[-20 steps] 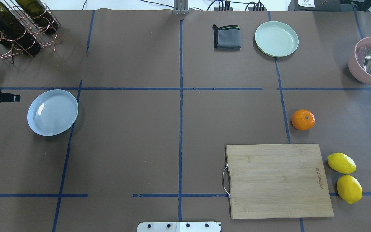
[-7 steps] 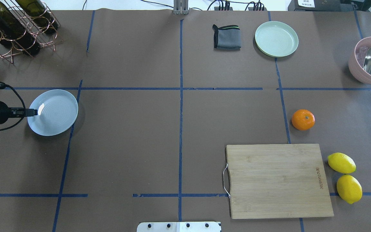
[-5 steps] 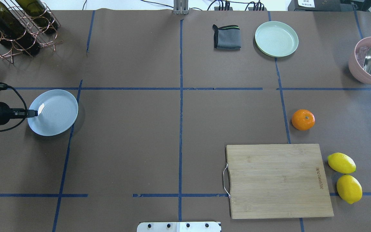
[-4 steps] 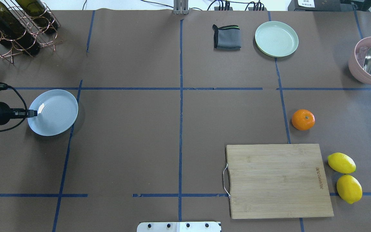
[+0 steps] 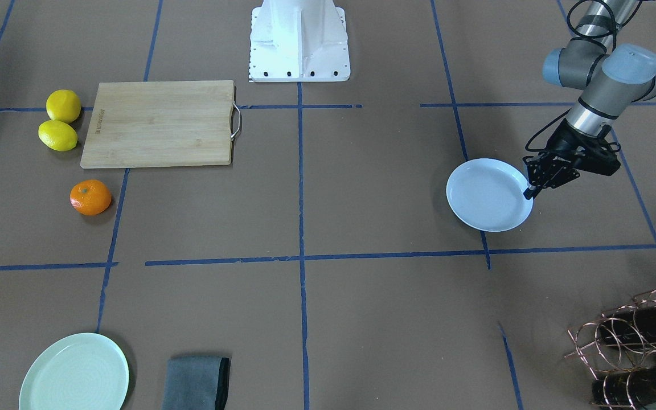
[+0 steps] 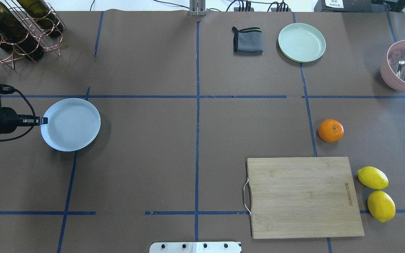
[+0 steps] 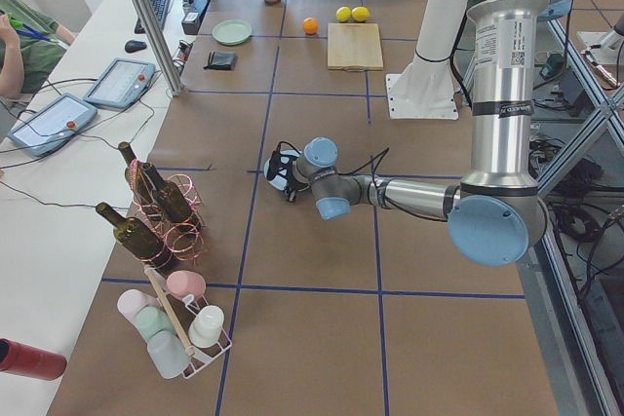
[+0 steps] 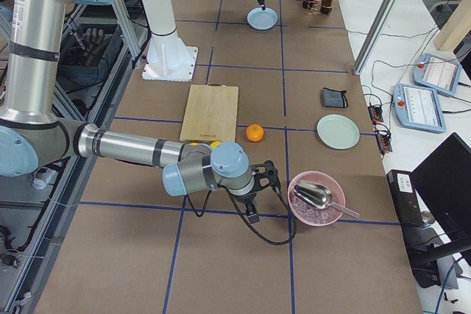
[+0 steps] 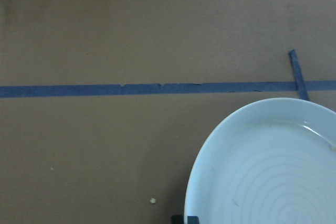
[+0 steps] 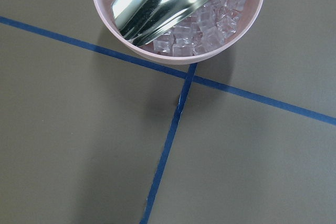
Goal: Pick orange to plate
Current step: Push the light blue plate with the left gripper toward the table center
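Note:
The orange (image 6: pixel 330 130) lies on the brown table right of centre, just beyond the cutting board; it also shows as the orange (image 5: pixel 90 197) in the front view. The pale bluish plate (image 6: pixel 70 124) is held just above the table's left. My left gripper (image 6: pixel 44 120) reaches in low from the left edge, its thin tip closed over the plate's near rim (image 5: pixel 524 196). The left wrist view is filled at lower right by the plate (image 9: pixel 273 171). My right gripper (image 8: pixel 252 215) shows only in the right side view, hovering near the pink bowl; it is open.
A bamboo cutting board (image 6: pixel 304 196) lies front right, with two lemons (image 6: pixel 372 177) beside it. A mint-green plate (image 6: pixel 301 42) and grey cloth (image 6: pixel 247 40) are at the back. A pink bowl (image 6: pixel 389 75) of ice with a metal scoop stands far right. A wine rack (image 6: pixel 16 28) fills the back left corner.
My left arm came in from the left edge and its tip reached the plate's rim. Since then the plate has risen off the table and moved a little to the right together with the tip. The orange has not moved.

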`<state>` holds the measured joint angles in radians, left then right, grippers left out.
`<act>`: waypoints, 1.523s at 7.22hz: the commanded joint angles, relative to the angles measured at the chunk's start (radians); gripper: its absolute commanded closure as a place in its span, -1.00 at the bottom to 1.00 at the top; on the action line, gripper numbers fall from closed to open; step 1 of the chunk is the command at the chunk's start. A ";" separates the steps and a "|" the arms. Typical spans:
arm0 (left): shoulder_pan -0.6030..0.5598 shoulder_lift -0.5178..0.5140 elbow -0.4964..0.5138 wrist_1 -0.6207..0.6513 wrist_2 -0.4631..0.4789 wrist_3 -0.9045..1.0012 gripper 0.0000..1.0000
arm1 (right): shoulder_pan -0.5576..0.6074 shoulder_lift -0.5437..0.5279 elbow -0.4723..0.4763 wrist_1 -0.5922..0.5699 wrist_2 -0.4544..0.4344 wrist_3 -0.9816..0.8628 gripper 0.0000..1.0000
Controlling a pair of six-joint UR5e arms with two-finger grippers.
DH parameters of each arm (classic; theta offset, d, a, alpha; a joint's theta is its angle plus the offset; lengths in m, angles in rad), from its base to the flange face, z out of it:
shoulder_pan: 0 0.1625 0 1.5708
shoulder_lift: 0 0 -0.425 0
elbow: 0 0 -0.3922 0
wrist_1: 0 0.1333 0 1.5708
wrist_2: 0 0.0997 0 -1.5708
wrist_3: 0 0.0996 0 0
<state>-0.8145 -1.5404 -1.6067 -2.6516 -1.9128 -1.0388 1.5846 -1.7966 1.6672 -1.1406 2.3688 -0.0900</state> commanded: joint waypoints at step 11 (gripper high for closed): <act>0.282 -0.633 0.174 0.392 0.149 -0.218 0.16 | 0.000 -0.001 0.003 -0.001 0.001 0.001 -1.00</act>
<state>-0.5330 -2.1715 -1.4344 -2.2591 -1.7645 -1.2572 1.5846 -1.7979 1.6705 -1.1401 2.3700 -0.0894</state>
